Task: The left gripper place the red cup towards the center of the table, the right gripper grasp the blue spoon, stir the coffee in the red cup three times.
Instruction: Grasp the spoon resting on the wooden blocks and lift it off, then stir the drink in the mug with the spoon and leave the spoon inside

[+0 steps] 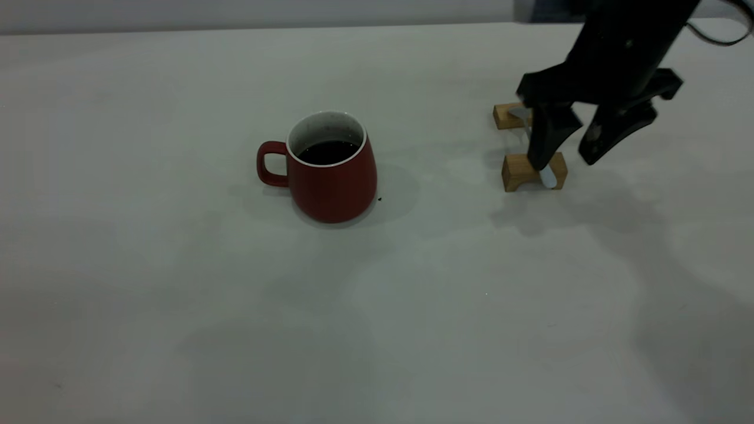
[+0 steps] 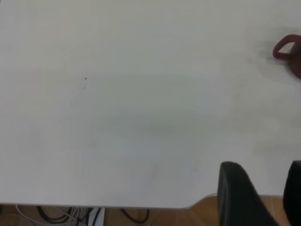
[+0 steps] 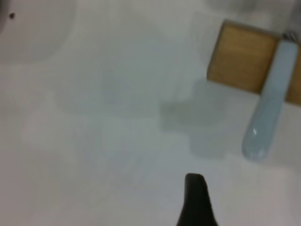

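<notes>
Coffee [image 1: 327, 152] fills red cup [image 1: 333, 171] in exterior view; left wrist view catches only its handle.

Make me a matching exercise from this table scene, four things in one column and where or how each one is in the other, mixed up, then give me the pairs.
Things:
1. red cup
2. blue spoon
3. right gripper
4. left gripper

States:
A. open, reaching down at the wooden blocks
B. lying across two wooden blocks
C. at the near table edge, far from the cup
D. standing upright mid-table, holding dark coffee

Pairs: 1-D, 2-B, 3-A, 4-C
</notes>
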